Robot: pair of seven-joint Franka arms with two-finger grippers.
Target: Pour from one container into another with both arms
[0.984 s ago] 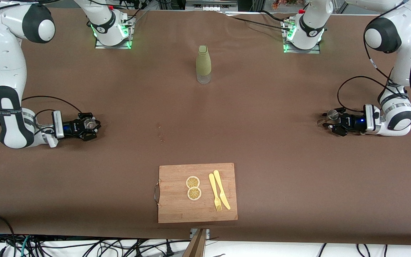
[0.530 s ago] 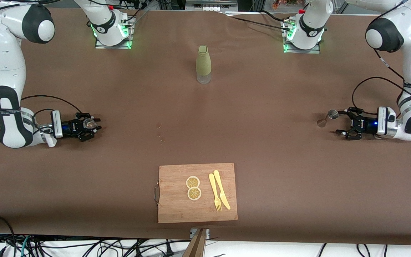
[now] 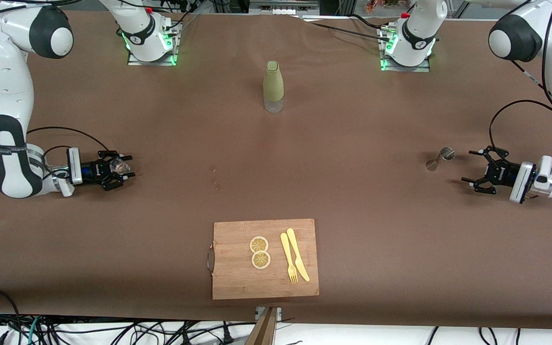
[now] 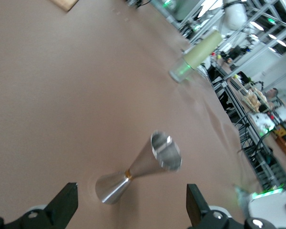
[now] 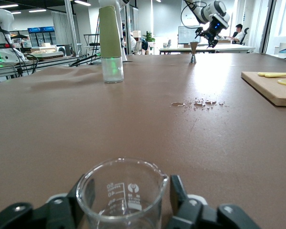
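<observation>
Brown table, grippers apart

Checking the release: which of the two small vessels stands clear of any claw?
The metal jigger; the open left claw has backed off it, while the glass beaker sits between the right claw's fingers.

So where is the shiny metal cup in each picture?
Front view: the jigger stands on the table toward the left arm's end, just ahead of the open left gripper.
Left wrist view: jigger close up, between the fingers' tips, untouched.
Right wrist view: jigger tiny, far off, under the left gripper.
Shared landmark: the green bottle.
</observation>
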